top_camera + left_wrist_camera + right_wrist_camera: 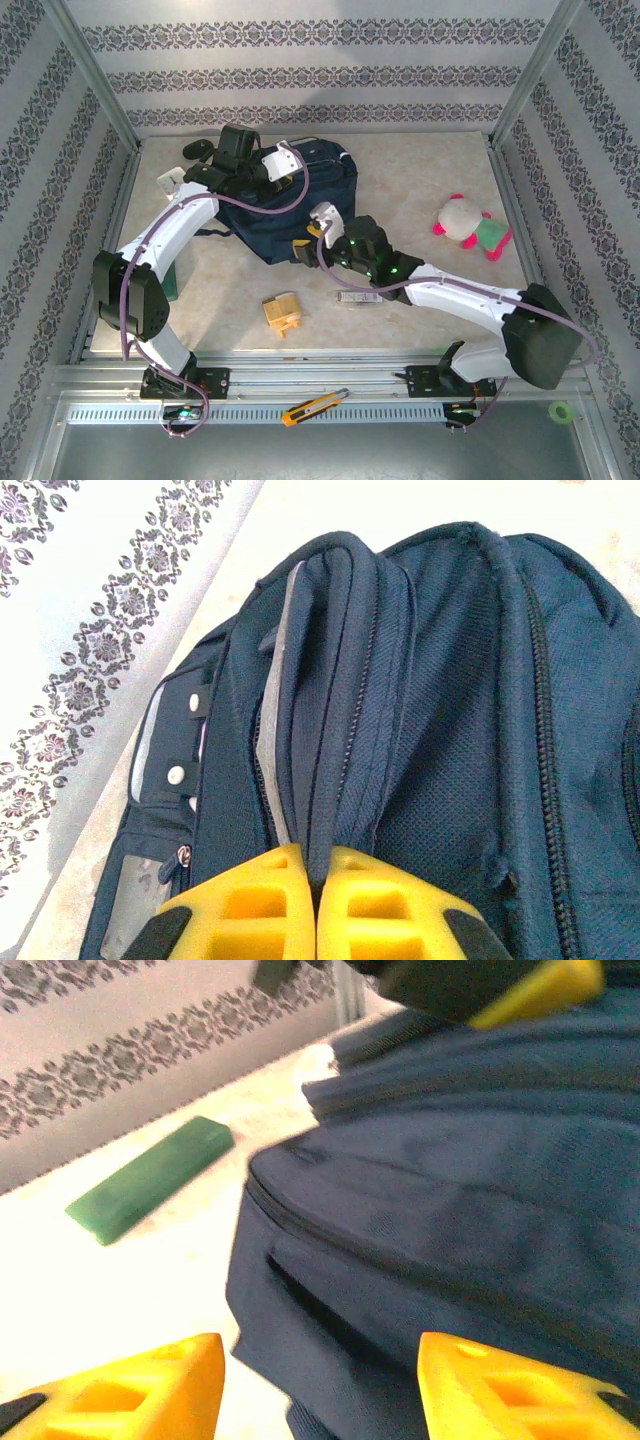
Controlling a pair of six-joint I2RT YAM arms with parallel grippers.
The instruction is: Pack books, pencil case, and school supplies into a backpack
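The navy backpack lies at the back of the table, left of centre. My left gripper is shut on a fold of its fabric beside a zip, at the bag's far side. My right gripper is open at the bag's near edge, with navy fabric between and just beyond its fingers, not gripped. The tan-yellow blocky supply and the slim silver bar lie on the table in front of the backpack. A flat green oblong, perhaps the pencil case, lies left of the bag. The books are out of view.
A pink-green plush toy sits at the right. A black mouse and a small white clock lie at the back left. A utility knife rests on the front rail. Patterned walls close in three sides.
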